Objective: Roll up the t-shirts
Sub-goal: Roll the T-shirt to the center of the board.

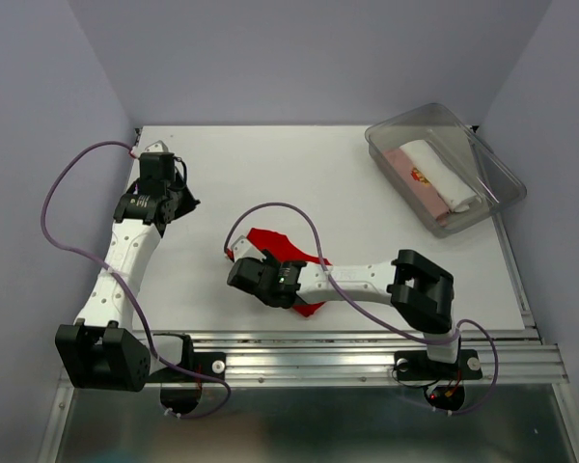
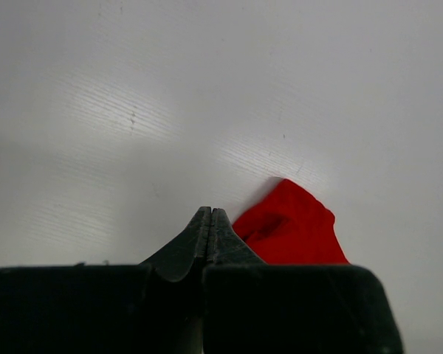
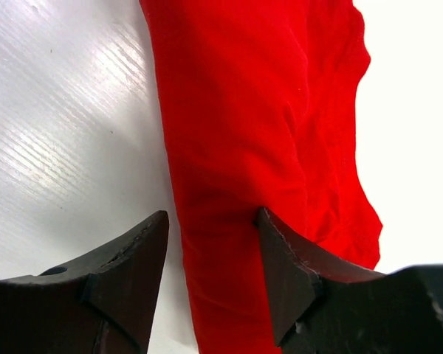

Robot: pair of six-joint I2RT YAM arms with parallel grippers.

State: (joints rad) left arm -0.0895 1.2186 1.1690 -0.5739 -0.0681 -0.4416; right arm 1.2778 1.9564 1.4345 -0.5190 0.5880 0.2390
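A bright red t-shirt (image 1: 273, 243) lies folded into a long strip at the table's middle, partly hidden under my right arm. My right gripper (image 1: 239, 274) is open over its near-left end; in the right wrist view the red t-shirt (image 3: 236, 133) runs between the fingertips, one finger on the white table, the other over the cloth. My left gripper (image 1: 186, 203) is shut and empty at the left of the table, apart from the shirt; the red cloth's corner (image 2: 292, 228) shows beside its closed tips (image 2: 210, 214). A white (image 1: 442, 174) and a pale pink t-shirt (image 1: 412, 183) lie rolled in the tub.
A clear plastic tub (image 1: 398, 128) stands at the back right corner. The white table (image 1: 270, 164) is walled at the back and sides. An aluminium rail (image 1: 367, 355) runs along the near edge. Purple cables loop over both arms.
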